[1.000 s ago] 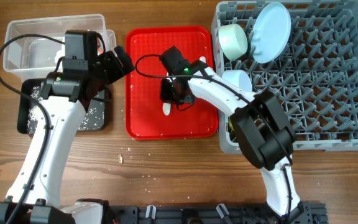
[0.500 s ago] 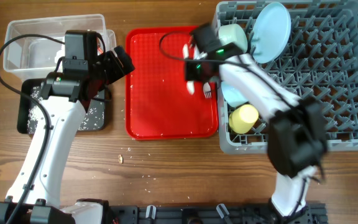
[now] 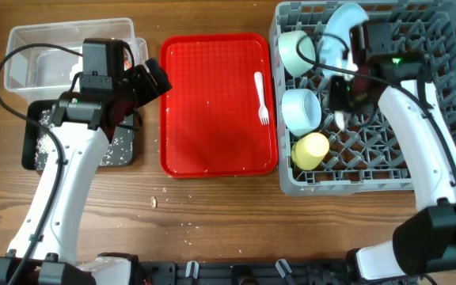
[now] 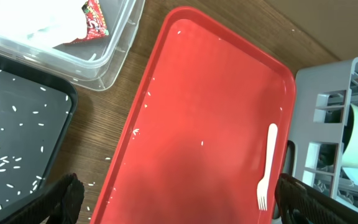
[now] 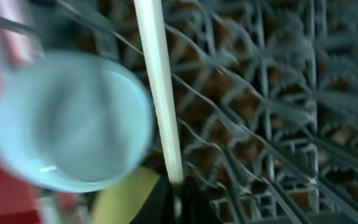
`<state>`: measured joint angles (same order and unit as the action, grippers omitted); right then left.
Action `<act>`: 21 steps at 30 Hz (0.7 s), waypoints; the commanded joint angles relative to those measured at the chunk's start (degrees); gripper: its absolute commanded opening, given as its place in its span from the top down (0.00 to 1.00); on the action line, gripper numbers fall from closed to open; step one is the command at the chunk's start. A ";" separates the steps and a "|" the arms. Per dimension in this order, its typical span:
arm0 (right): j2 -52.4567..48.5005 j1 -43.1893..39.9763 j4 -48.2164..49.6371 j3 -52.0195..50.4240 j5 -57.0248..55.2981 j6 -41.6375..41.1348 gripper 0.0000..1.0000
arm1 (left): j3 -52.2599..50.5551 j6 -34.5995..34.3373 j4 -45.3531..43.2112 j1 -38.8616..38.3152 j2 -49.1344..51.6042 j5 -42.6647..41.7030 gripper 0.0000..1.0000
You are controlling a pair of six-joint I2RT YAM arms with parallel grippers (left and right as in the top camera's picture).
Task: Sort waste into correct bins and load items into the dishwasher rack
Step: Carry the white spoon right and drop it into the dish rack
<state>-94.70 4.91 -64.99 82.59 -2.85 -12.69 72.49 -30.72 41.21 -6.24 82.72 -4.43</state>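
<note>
My right gripper (image 3: pixel 345 99) (image 5: pixel 176 193) is shut on the white spoon's handle (image 5: pixel 160 93) and holds it over the grey dishwasher rack (image 3: pixel 434 119) (image 5: pixel 278 124). The rack holds two pale blue bowls (image 3: pixel 297 49) (image 3: pixel 301 109), the yellow cup (image 3: pixel 310 150) and the blue plate (image 3: pixel 340 32), which my arm partly hides. The white fork (image 3: pixel 261 96) (image 4: pixel 267 165) lies on the red tray (image 3: pixel 212 127). My left gripper (image 3: pixel 153 79) (image 4: pixel 179 205) is open and empty above the tray's left side. The clear box (image 3: pixel 22 47) holds the napkin and red wrapper (image 4: pixel 95 18). The black tray (image 3: pixel 34 150) (image 4: pixel 11 143) holds crumbs.
A few loose crumbs (image 3: pixel 153 202) lie on the wooden table in front of the red tray. In the right wrist view one bowl (image 5: pixel 67 124) and the yellow cup (image 5: pixel 129 199) sit just left of the spoon. The rack's right half shows only upright pegs.
My right gripper has lifted the spoon off the red tray and carried it right, over the rack. The fork stays on the tray. The left arm has not moved.
</note>
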 commanded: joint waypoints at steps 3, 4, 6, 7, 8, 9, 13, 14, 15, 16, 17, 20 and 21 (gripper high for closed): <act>-0.55 -1.60 1.38 -7.10 -2.32 3.87 0.82 | 0.37 0.24 0.00 0.31 0.55 -0.46 0.00; -0.55 -1.62 1.55 -7.13 -2.29 3.58 0.54 | 0.37 0.24 0.00 0.31 0.55 -0.46 0.00; -0.50 -1.60 2.38 -6.93 -1.68 3.52 0.37 | 0.37 0.24 0.00 0.31 0.55 -0.46 0.00; -0.44 -1.60 2.45 -6.43 -0.55 3.52 0.36 | 0.37 0.24 0.00 0.31 0.55 -0.46 0.00; -0.22 -1.60 2.43 -5.57 1.38 3.65 0.36 | 0.37 0.24 0.00 0.31 0.55 -0.46 0.00; 0.11 -1.60 2.40 -4.00 3.80 3.87 0.37 | 0.37 0.24 0.00 0.31 0.55 -0.46 0.00; 0.52 -0.26 1.99 4.46 17.66 8.66 0.39 | 0.37 0.24 0.00 0.31 0.55 -0.46 0.00; 0.55 0.63 2.56 6.43 20.06 9.07 0.38 | 0.37 0.24 0.00 0.31 0.55 -0.46 0.00; 0.55 1.88 3.28 8.13 21.79 9.64 0.38 | 0.37 0.24 0.00 0.31 0.55 -0.46 0.00; 0.52 4.44 5.57 10.10 22.03 9.07 0.38 | 0.37 0.24 0.00 0.31 0.55 -0.46 0.00; 0.52 6.69 8.37 10.71 21.75 6.60 0.39 | 0.37 0.24 0.00 0.31 0.55 -0.46 0.00; -0.57 13.35 15.67 10.88 17.53 -2.43 0.47 | 0.37 0.24 0.00 0.31 0.55 -0.46 0.00; -1.77 15.65 17.27 11.02 14.16 -4.98 0.50 | 0.37 0.24 0.00 0.31 0.55 -0.46 0.00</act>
<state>-94.87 14.59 -50.43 92.38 14.87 -8.95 72.49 -30.72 41.19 -6.24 82.74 -4.43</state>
